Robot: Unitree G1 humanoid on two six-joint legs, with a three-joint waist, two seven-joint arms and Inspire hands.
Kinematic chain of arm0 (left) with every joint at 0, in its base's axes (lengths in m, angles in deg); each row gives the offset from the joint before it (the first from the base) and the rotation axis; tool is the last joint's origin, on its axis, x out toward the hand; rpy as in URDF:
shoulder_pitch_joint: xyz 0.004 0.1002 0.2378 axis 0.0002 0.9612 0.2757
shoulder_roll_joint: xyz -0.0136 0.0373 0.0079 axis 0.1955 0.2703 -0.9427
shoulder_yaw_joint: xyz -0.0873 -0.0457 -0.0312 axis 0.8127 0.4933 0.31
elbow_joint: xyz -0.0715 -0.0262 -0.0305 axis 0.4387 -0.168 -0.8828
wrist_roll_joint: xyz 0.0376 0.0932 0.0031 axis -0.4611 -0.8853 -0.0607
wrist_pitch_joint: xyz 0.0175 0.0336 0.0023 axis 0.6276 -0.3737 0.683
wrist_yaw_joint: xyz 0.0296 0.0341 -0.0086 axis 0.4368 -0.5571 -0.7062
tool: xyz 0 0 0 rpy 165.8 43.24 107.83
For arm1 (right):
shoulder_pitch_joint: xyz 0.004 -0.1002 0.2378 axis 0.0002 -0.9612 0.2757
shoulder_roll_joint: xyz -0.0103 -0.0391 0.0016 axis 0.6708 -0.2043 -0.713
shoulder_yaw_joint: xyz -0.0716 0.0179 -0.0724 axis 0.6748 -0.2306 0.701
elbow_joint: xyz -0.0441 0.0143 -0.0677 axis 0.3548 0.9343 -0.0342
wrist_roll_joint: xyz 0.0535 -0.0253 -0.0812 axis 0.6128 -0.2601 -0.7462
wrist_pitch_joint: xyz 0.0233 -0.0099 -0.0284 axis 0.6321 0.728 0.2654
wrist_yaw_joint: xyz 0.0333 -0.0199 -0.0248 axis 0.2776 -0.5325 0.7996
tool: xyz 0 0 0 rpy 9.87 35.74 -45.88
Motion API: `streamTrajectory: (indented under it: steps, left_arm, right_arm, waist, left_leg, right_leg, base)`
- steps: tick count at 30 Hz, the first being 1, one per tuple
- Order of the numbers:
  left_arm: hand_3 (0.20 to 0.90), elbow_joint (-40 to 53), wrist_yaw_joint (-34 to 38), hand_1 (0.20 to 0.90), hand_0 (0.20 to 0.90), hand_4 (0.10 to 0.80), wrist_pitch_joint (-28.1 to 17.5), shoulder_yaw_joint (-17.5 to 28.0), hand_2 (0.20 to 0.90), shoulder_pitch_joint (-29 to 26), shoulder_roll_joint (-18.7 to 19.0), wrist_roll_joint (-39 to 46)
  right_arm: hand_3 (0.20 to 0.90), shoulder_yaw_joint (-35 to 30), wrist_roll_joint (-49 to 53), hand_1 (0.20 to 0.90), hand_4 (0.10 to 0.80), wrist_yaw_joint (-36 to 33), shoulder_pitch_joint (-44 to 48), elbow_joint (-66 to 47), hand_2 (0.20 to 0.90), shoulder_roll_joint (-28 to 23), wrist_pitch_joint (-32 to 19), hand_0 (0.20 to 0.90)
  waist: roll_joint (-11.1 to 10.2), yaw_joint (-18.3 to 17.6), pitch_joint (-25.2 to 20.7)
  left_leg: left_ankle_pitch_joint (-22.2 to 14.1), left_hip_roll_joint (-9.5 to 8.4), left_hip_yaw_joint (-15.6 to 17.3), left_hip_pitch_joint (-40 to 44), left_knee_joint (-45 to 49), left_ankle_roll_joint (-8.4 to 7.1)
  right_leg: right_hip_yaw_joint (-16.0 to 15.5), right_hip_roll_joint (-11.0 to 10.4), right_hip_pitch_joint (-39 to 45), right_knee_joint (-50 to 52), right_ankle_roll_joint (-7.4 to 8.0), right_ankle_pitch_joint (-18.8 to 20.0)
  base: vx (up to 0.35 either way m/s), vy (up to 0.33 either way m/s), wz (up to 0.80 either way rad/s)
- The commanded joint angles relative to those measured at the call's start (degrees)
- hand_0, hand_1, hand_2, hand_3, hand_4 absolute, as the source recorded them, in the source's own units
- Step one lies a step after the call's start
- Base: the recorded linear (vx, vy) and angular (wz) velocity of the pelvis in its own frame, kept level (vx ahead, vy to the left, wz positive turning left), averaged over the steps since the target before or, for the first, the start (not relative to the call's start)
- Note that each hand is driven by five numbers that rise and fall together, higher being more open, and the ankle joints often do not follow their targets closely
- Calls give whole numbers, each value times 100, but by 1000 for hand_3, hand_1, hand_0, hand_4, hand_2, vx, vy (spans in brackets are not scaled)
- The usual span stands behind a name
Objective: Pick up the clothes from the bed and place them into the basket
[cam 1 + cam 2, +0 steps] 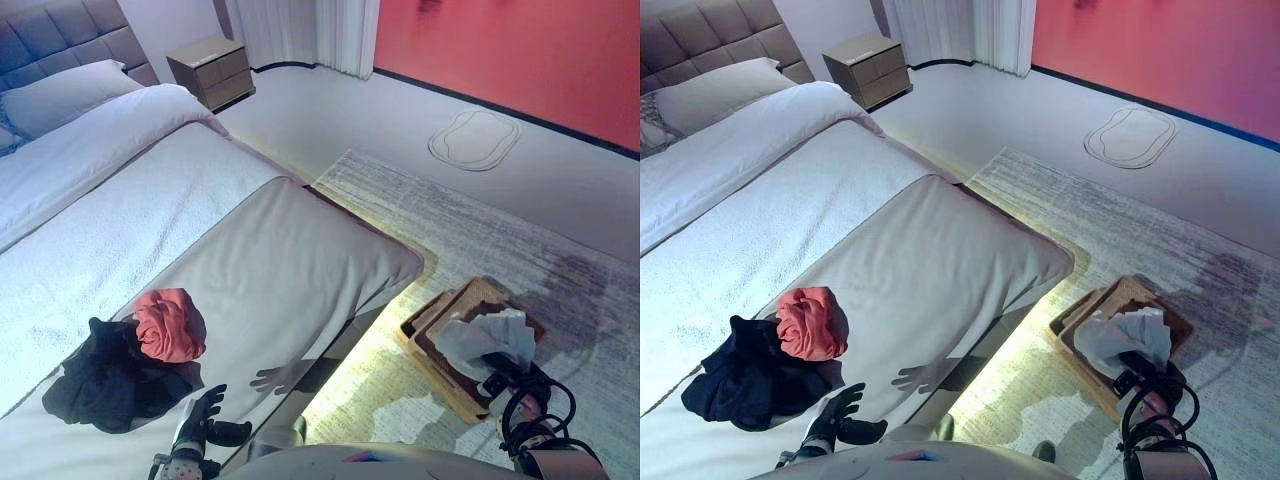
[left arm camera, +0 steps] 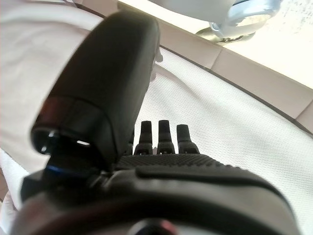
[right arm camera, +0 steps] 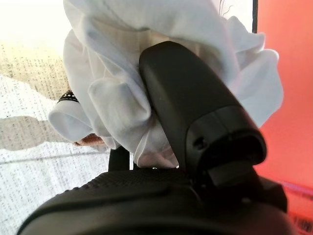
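A red garment (image 1: 168,325) lies on a dark garment (image 1: 105,380) near the foot of the bed (image 1: 290,250). My left hand (image 1: 205,415) hovers open above the bed cover just right of them, fingers straight in the left wrist view (image 2: 159,134). My right hand (image 1: 500,385) is shut on a white garment (image 1: 487,338), thumb pressed into the cloth in the right wrist view (image 3: 146,73), and holds it over the wicker basket (image 1: 470,300) on the rug beside the bed.
A grey rug (image 1: 480,230) lies under the basket. A nightstand (image 1: 212,72) stands by the headboard, a pillow (image 1: 60,95) at the bed's head. A red wall (image 1: 520,50) and an oval outline on the floor (image 1: 475,138) lie beyond.
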Motion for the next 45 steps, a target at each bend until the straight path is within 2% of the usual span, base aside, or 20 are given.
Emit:
streamTrajectory:
  steps: [1,7,8,22,40,45]
  left_arm:
    - [900,7,62,900,900,800,-357,-89,900,-301,303,-36]
    - [900,37,-4,900,900,800,-317,-92,900,-288,316,-17]
    - [900,42,-49,900,900,800,-280,-88,900,-283,317,3]
    - [900,-27,-284,900,900,800,-176,-81,900,-182,322,144]
    - [900,69,-233,900,900,800,-152,-92,900,-232,297,120]
    - [900,108,-211,900,900,800,-88,-90,900,-298,271,185]
  right_arm:
    - [200,-175,-221,300,100,15,469,-359,300,-715,-442,300]
    - [200,-191,-227,300,100,-4,558,-432,300,-810,-376,300]
    - [900,-198,-240,900,800,-53,568,-441,900,-824,-350,900]
    - [900,-315,-247,900,800,-61,711,-445,900,-999,-259,900]
    - [900,-142,-206,900,800,145,512,-355,900,-665,-243,900]
    - [900,104,-456,900,800,565,447,-292,900,-490,-168,900]
  waist:
    - [-91,189,-2]
    - [-82,208,13]
    - [-82,206,9]
    - [-44,220,-21]
    - [-73,181,-43]
    - [-98,195,-73]
  left_leg:
    - [91,-184,-168,-350,52,8]
    - [81,-200,-201,-326,34,15]
    - [81,-203,-197,-320,26,17]
    - [88,-223,-201,-294,-46,17]
    - [96,-191,-153,-274,-103,-10]
    - [128,-154,-146,-288,-112,-39]
  right_leg:
    - [-353,-72,367,501,186,-466]
    - [-381,-81,368,529,184,-482]
    - [-384,-85,365,534,186,-484]
    - [-420,-91,353,534,200,-494]
    - [-434,-44,345,460,195,-471]
    - [-452,2,355,442,166,-482]
  base:
    - [32,1,3]
    - [36,-3,4]
    - [49,1,1]
    - [13,1,0]
    - [-28,2,0]
    - [-82,-8,2]
